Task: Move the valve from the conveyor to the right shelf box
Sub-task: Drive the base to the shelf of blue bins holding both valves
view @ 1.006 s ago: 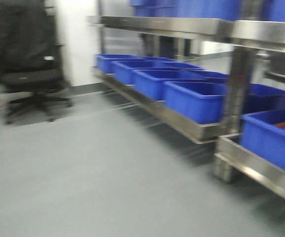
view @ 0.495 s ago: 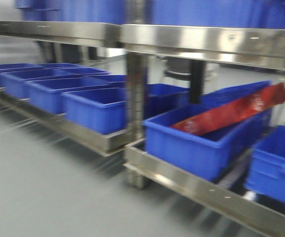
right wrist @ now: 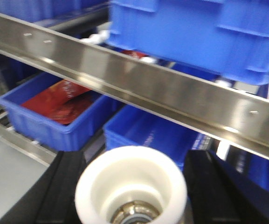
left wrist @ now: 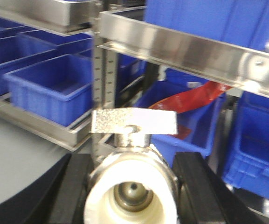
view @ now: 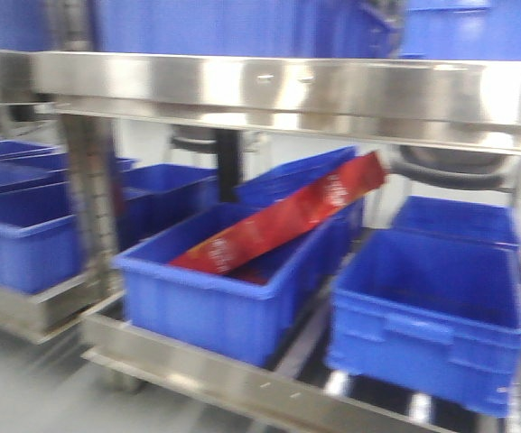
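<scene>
In the left wrist view a metal valve with a white end and a flat silver handle sits between the black fingers of my left gripper, which is shut on it. My right gripper is shut on a second valve, whose white collar faces the camera. Both face a steel shelf holding blue boxes. An empty blue box sits on the right of the lower level. The conveyor is out of view.
A blue box holding a slanted red package stands left of the empty one. More blue boxes line the shelf at left. A steel upright and a rail cross in front, with a box above.
The front view has swept right along the shelf. The office chair and open floor have left the view. The box with the red package has moved to the middle and looks closer.
</scene>
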You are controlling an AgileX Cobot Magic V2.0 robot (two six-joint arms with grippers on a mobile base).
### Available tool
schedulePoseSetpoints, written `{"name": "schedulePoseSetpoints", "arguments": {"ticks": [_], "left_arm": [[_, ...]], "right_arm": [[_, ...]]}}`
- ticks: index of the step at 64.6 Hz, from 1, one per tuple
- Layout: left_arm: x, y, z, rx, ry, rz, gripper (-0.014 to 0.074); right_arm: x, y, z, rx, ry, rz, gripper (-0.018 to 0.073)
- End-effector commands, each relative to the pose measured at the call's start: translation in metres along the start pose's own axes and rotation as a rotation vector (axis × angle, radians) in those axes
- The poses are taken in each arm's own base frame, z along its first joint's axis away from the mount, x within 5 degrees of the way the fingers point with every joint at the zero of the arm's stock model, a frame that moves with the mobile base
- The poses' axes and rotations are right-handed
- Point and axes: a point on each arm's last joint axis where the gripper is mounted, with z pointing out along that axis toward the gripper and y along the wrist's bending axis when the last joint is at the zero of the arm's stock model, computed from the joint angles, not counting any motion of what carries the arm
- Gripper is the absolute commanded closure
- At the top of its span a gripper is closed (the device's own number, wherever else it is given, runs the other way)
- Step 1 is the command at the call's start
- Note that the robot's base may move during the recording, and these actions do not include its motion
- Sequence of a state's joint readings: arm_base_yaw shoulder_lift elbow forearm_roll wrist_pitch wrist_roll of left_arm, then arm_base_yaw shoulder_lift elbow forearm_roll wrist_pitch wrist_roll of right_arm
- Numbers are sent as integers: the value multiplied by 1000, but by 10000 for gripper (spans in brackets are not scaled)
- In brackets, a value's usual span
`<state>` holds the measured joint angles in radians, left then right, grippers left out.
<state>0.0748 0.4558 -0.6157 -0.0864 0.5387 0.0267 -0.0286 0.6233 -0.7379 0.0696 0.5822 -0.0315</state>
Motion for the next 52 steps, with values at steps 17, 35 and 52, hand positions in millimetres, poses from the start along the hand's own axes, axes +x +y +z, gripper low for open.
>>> {"name": "schedulePoseSetpoints", "arguments": {"ticks": [17,35,52], "left_arm": [[-8,0,-2,2,-69,-8,707],[-8,0,-2,2,-69,-8,707],[-8,0,-2,2,-69,-8,707]], "right_arm": [[-10,-1,-4,9,-93,-14,721],[-10,-1,-4,9,-93,-14,721],[-10,-1,-4,9,-93,-14,721]]}}
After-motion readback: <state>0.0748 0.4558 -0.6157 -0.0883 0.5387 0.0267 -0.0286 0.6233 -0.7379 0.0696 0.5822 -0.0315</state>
